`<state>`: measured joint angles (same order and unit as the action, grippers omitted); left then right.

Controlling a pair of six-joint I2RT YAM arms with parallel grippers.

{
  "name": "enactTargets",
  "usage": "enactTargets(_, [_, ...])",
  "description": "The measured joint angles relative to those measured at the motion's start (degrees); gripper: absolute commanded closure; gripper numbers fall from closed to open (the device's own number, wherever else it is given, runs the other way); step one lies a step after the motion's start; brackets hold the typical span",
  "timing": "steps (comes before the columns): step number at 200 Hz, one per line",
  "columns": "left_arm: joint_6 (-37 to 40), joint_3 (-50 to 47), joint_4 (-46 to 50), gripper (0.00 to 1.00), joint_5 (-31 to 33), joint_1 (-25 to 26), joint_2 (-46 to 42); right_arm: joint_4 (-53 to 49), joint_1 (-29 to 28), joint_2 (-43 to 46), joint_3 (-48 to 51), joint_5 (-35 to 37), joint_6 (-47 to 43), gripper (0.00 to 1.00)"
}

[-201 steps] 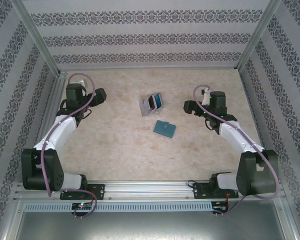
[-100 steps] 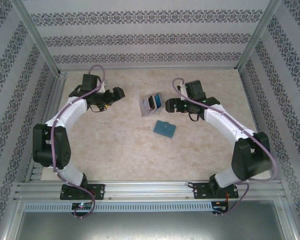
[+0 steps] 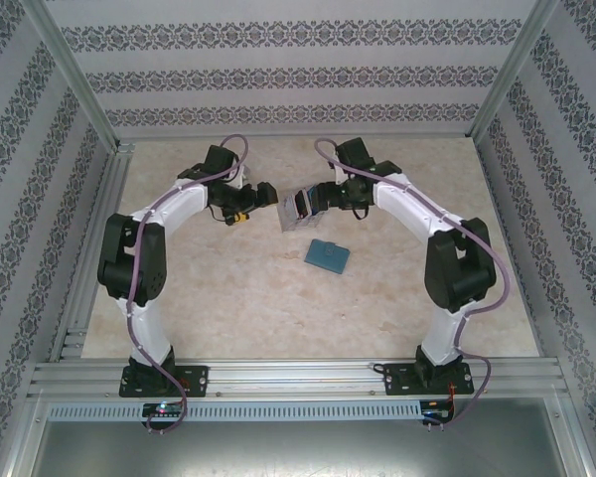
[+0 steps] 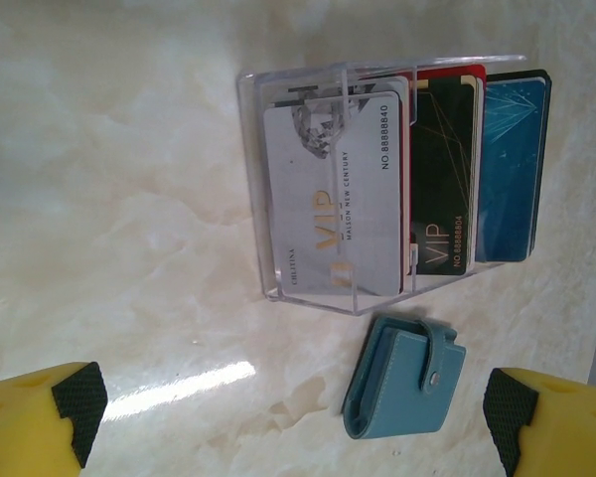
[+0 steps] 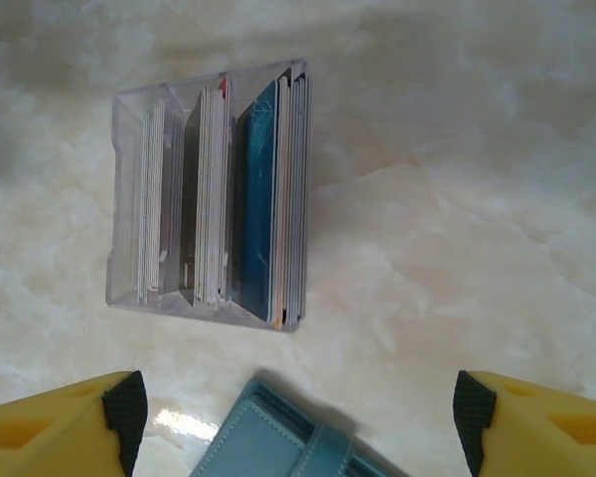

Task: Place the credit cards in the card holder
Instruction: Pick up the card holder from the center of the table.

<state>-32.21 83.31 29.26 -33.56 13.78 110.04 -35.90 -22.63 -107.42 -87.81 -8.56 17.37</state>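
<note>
— What's the table (image 3: 228, 298) like?
— Pale cream top, marbled, and glossy enough to throw back a streak of light.
— What lies on it?
— Two things, around the middle and a little toward the far side. A clear card stand (image 4: 252, 189) sits there with credit cards (image 4: 333, 199) upright in its slots. Just beside it, on the near side, the teal card holder (image 4: 402, 383) lies flat, strap snapped shut, not touching the stand.

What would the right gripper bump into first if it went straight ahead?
Probably the clear card stand with cards in it, straight ahead of the right gripper. Depth is hard to judge, so it might touch the table first.
</note>
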Motion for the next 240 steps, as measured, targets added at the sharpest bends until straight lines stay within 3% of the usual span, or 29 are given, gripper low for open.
enactTargets(77, [0.2, 6.4, 3.8, 0.0, -3.8, 0.8, 5.6, -5.0, 0.0, -7.3, -8.7, -2.0, 3.4, 0.22])
enactTargets(121, [0.3, 5.5, 3.9, 0.0, -4.2, 1.7, 5.6, -4.6, 1.1, -3.4, -0.4, -3.5, 4.1, 0.34])
enactTargets(154, [0.3, 2.8, 3.7, 0.0, -4.4, 2.9, 5.6, -6.8, 1.5, -0.1, 5.4, -3.4, 4.0, 0.37])
enactTargets(240, [-0.4, -3.4, 0.7, 0.03, -3.2, 3.8, 1.8, -16.2, -5.8, -1.2, 3.3, 4.2, 4.0, 0.48])
